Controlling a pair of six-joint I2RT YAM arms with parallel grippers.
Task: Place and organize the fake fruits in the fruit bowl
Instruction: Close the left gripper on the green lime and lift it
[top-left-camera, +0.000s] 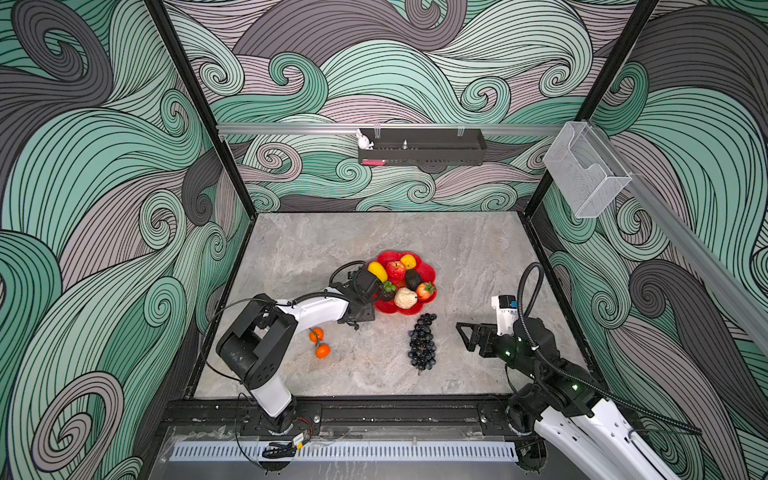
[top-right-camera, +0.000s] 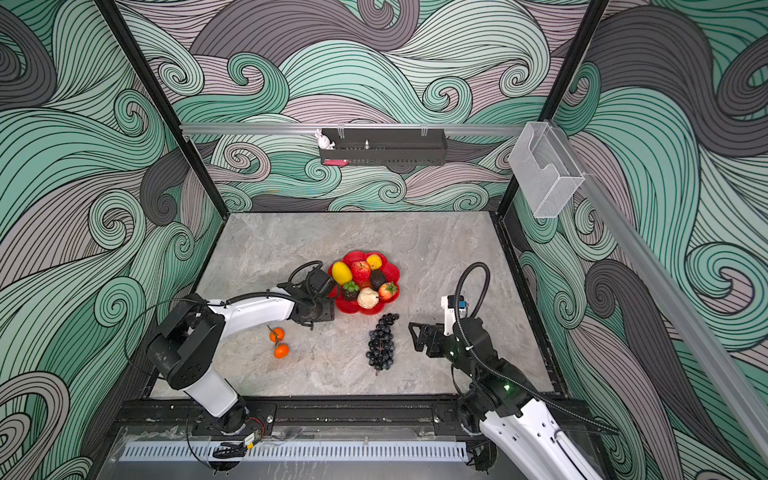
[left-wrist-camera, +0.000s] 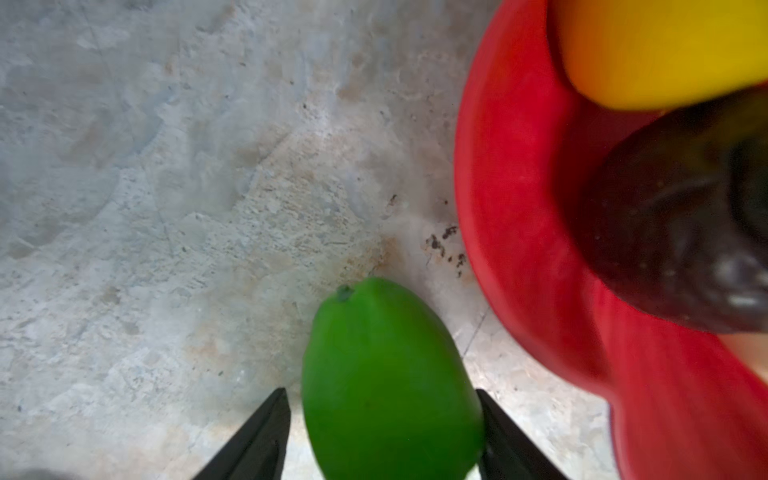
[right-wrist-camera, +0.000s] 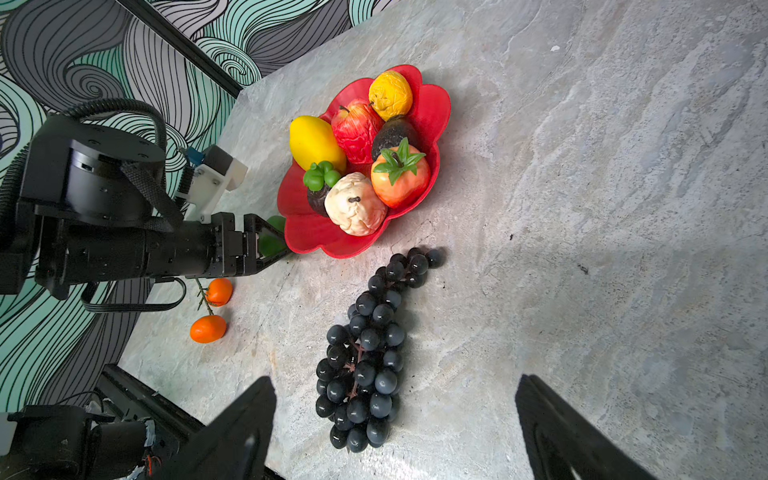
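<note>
Sitting low beside the rim of the fruit bowl (right-wrist-camera: 320, 243) and not yet in it, the lime (left-wrist-camera: 386, 365) lay between the fingers of the left gripper (right-wrist-camera: 282, 236) — one finger touched its skin while a sliver of gap showed at the other's tip, so whether it was truly pinched could not be told. Doing this well likely meant a firm hold on those slick rounded sides, a lift clear of the scalloped edge, and a low release onto the bare red patch by the lemon (right-wrist-camera: 313, 141) and dark fruit (right-wrist-camera: 320, 195), so nothing rolled. Further out, the right gripper (top-left-camera: 464, 336) hung spread wide and empty near the grape bunch (top-left-camera: 423, 343) — the oranges (top-left-camera: 316, 334) lay on the table (top-left-camera: 374, 249) too.
</note>
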